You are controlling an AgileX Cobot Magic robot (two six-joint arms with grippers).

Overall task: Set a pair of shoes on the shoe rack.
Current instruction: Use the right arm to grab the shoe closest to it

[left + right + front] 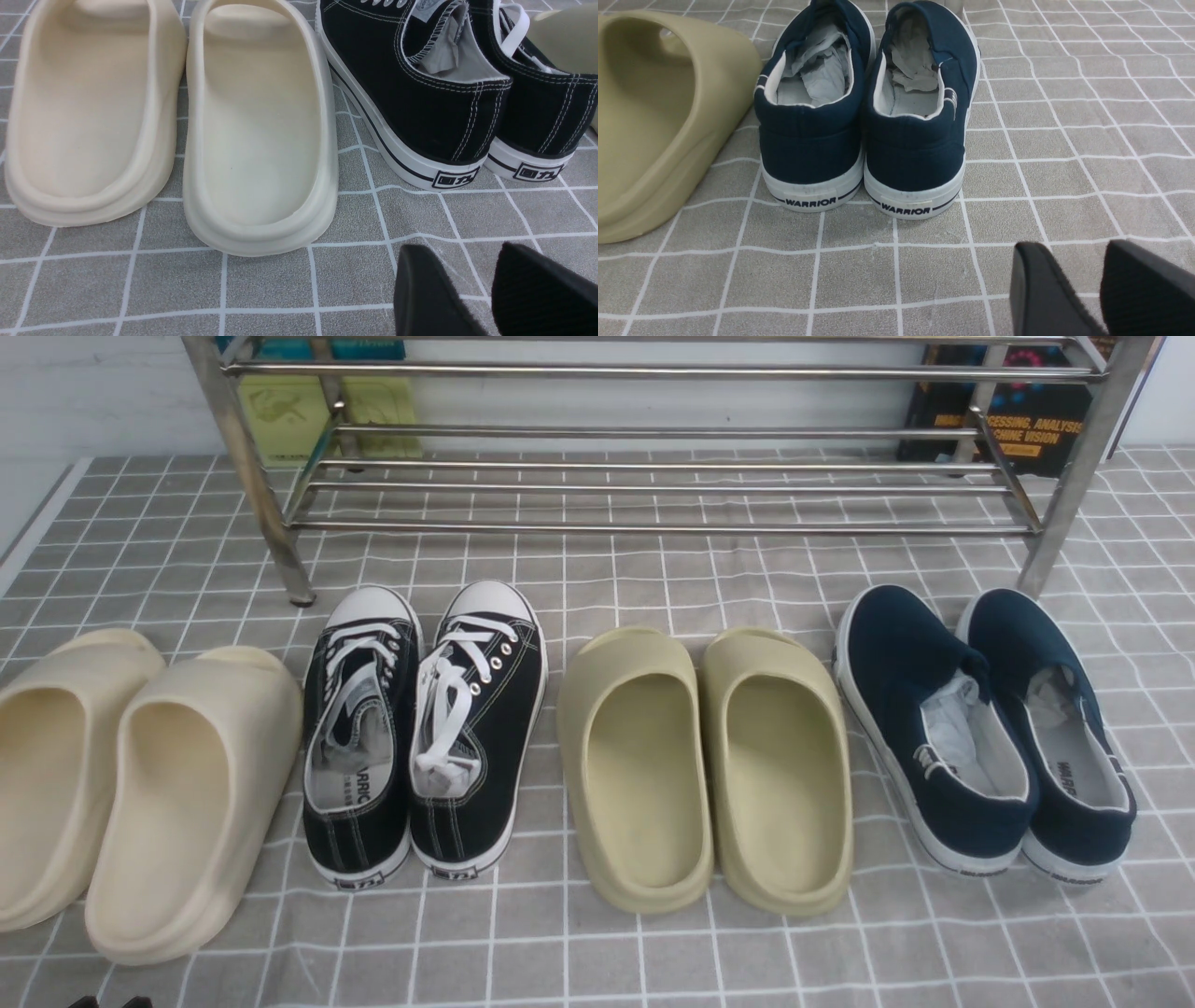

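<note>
- Up at the back stands the metal rack [653, 529], its bars bare of shoes: nothing is on it, so the job looks barely begun!
- Down on the tiled-pattern floor [607, 943], there they are, the navy slip-ons [910, 644], side by side at the right end of the row, in front of the rack; both are left to lift and set up there.
- Next to them, the olive slides [644, 793]; then the black sneakers [476, 728] and the cream slides [201, 803].
- And the smallest players: the right gripper [1059, 242] hangs with its fingers apart, nothing between them, and the left gripper [451, 247] likewise.
- Only the right wrist view gives us "WARRIOR" on both navy heels, readable and facing the camera; the front view alone shows the rack's shelves.
</note>
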